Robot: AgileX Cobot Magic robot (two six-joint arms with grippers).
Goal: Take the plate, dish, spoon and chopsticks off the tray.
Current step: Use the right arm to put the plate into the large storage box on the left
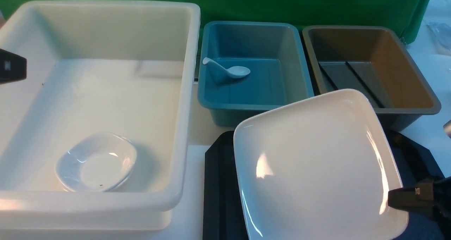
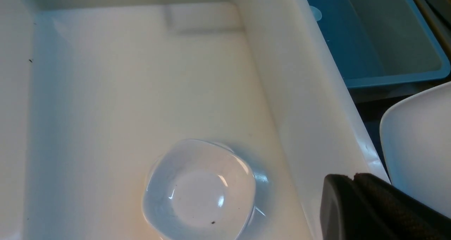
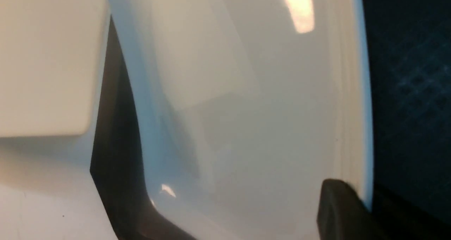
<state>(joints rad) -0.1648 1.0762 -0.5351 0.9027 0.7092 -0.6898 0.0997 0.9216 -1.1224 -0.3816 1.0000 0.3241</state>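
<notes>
Large glossy white rounded-square plate (image 1: 317, 162): tilted, far corner raised and overlapping the near rim of the brown tub in the front view, near part over the tray. Right fingers (image 1: 405, 197) are clamped on its right rim; the right wrist view shows one dark finger pad (image 3: 338, 208) pressed on the plate's edge.

Black plastic tray with cut corners and diamond-textured surface (image 1: 220, 183): on the white worktop (image 1: 193, 197), mostly hidden under the plate. Its left strip and right corner show.

Large white plastic tub (image 1: 188, 92), left: holds the small white bowl-like dish (image 1: 97, 162) near its front wall, upright.

Blue plastic tub (image 1: 299, 67), centre back: small white ceramic soup spoon (image 1: 229, 71) lies inside, handle against the left wall.

Brown plastic tub (image 1: 408, 74), right back: thin black chopsticks (image 1: 360, 78) lie on its floor, apart from each other.

Left fingers (image 1: 12, 66): at the left edge, above the white tub, touching nothing. Only a dark tip shows; they are nearly shut.
</notes>
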